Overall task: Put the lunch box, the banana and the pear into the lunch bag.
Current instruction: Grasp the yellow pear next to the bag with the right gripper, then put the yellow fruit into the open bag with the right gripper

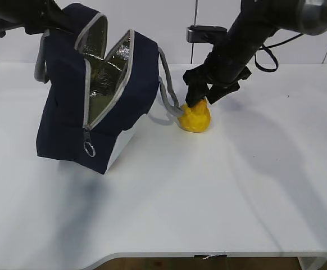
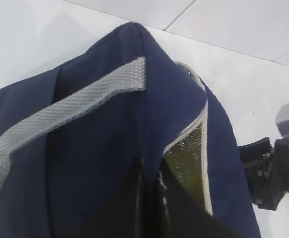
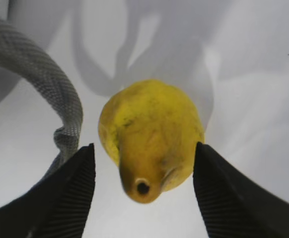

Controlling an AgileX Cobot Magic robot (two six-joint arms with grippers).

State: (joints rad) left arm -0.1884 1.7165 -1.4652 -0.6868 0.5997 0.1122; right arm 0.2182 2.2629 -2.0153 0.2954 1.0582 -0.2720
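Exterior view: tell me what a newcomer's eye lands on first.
The large navy-blue fabric lunch bag stands tilted on the left of the white table, unzipped, its silver foil lining showing. Right of it lies the small lumpy yellow-orange pear, with the right pincer open directly over it, one finger on each side in the right wrist view.

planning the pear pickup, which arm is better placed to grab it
Right. The right gripper hangs open with a finger either side of the pear, while the left gripper is shut on the lunch bag, holding it up.
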